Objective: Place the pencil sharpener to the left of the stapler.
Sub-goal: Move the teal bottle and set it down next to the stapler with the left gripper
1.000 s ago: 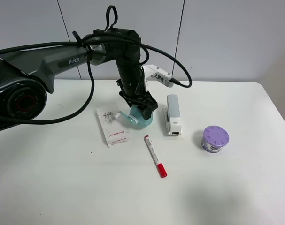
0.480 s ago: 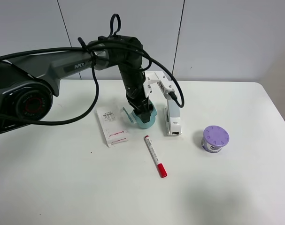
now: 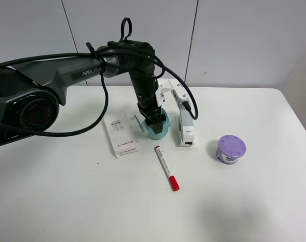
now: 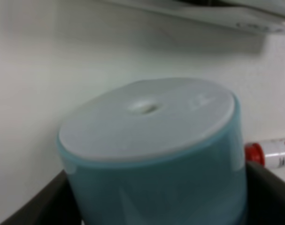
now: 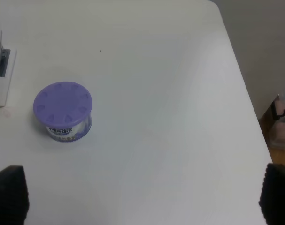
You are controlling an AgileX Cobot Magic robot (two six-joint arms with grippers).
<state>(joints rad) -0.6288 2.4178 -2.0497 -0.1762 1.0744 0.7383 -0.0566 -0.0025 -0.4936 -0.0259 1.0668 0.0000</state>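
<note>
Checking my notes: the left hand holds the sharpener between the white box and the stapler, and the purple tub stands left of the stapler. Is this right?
One error: the exterior high view shows the tub right of the stapler, not left. The left hand does hold the sharpener between the box and the stapler.

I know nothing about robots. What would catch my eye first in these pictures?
A big black left arm reaches in over the white table, its jaws gripping a light-teal pencil sharpener just left of the white stapler. Off to the right stands a purple-lidded tub, and a red-capped marker lies in front.
</note>
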